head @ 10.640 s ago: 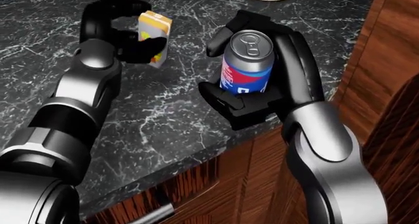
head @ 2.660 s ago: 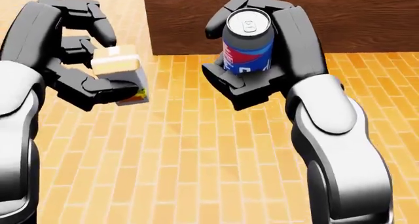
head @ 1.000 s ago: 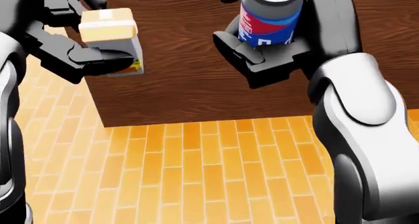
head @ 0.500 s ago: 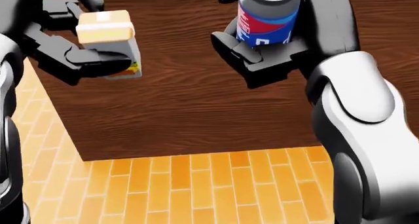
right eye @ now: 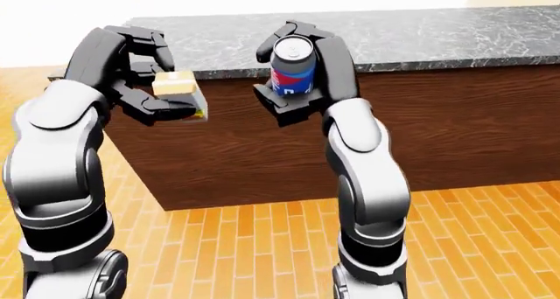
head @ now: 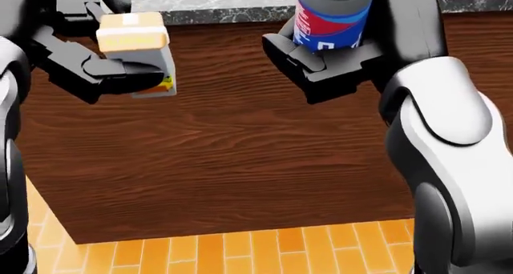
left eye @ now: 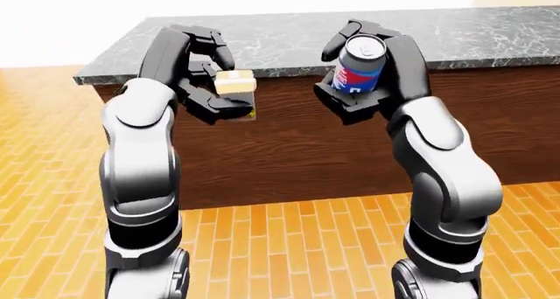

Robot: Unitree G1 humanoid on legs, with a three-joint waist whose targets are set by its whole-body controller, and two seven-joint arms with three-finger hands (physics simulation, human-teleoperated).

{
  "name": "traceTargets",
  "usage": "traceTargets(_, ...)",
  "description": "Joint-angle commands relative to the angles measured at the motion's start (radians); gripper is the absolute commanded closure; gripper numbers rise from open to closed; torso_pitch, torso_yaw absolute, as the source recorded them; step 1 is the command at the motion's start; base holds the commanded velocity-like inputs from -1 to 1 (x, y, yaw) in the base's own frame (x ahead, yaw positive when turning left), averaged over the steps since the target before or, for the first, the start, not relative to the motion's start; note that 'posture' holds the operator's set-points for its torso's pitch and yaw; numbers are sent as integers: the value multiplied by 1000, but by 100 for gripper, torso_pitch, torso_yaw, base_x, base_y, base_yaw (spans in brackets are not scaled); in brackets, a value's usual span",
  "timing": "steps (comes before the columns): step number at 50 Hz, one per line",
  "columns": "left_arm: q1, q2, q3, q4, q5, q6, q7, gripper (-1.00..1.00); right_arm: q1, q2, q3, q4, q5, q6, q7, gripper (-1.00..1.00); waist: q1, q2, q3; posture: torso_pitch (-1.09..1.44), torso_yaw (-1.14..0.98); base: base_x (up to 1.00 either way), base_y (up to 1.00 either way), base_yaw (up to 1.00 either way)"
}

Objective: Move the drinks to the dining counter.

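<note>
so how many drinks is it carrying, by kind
soda can: 1, held in the right hand
juice carton: 1, held in the left hand
total: 2 drinks, both still short of the marble counter

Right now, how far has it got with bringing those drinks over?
Picking up looks done: the left hand grips a small juice carton and the right hand a blue soda can. It stands facing the counter, both drinks held in the air. Left: set both on the marble top.
</note>
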Motion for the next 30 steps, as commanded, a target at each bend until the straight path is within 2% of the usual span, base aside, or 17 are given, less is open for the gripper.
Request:
traceTargets(1, -42, 19, 33, -42, 18, -32, 18, 100, -47, 0, 5, -48, 7, -48, 0, 100, 8, 0, -42, 0, 0, 30, 0, 0)
traceTargets(5, -46, 17, 35, -44, 17, -23, 17, 100, -50, 0, 5, -50, 10, -44, -2, 100, 1, 29, -32, 0, 0, 29, 0, 0)
traceTargets(7, -44, 19, 30, -59, 20, -9, 11, 100, -48, -1, 4, -49, 11, -47, -3, 100, -4, 53, -33, 0, 0, 29, 0, 0)
traceTargets(9, -45, 20, 32, -59, 20, -9, 9, 100, -49, 0, 5, -48, 12, -48, -4, 100, -11, 94, -41, 0, 0, 29, 0, 0)
traceTargets(10, -45, 21, 32, -58, 21, -10, 9, 100, -51, 0, 6, -44, 12, -50, -4, 100, -11, 126, -53, 0, 0, 25, 0, 0)
traceTargets(11, -45, 21, 33, -57, 20, -11, 8, 100, -51, 0, 6, -42, 12, -52, -4, 100, -10, 105, -57, 0, 0, 24, 0, 0)
traceTargets(12, -45, 21, 34, -53, 20, -15, 10, 100, -52, 1, 6, -41, 13, -53, -4, 100, -7, 114, -38, 0, 0, 23, 0, 0)
traceTargets(13, -44, 21, 35, -53, 19, -17, 10, 100, -51, 0, 8, -38, 12, -58, -3, 100, -8, 123, -35, 0, 0, 23, 0, 0)
traceTargets(15, -44, 21, 34, -54, 20, -16, 10, 100, -53, 1, 7, -41, 12, -54, -4, 100, 0, 109, -47, 0, 0, 23, 0, 0)
traceTargets(20, -44, 22, 32, -57, 21, -14, 9, 100, -51, 0, 6, -41, 13, -56, -4, 100, 8, 73, -39, 0, 0, 22, 0, 0)
traceTargets(23, -41, 22, 35, -57, 20, -17, 9, 100, -50, 0, 7, -42, 13, -56, -5, 100, 15, 34, -42, 0, 0, 23, 0, 0)
traceTargets(24, -41, 22, 35, -57, 20, -18, 8, 100, -52, 1, 8, -44, 12, -53, -5, 100, 17, 10, -47, 0, 0, 22, 0, 0)
traceTargets(25, -38, 22, 35, -56, 20, -20, 9, 100, -50, 1, 9, -43, 12, -56, -5, 100, 18, -25, -60, 0, 0, 23, 0, 0)
traceTargets(26, -37, 22, 35, -57, 20, -20, 9, 100, -50, 2, 10, -41, 12, -57, -5, 100, 12, 20, -43, 0, 0, 23, 0, 0)
traceTargets(27, -37, 22, 36, -56, 20, -21, 9, 100, -50, 2, 10, -41, 11, -58, -5, 100, 15, -7, -34, 0, 0, 23, 0, 0)
traceTargets(28, -39, 23, 37, -55, 20, -21, 9, 100, -51, 2, 9, -40, 11, -58, -5, 100, 9, -10, -35, 0, 0, 23, 0, 0)
traceTargets(30, -42, 25, 36, -60, 21, -14, 7, 100, -51, 2, 9, -43, 11, -55, -5, 100, 6, 1, -44, 0, 0, 23, 0, 0)
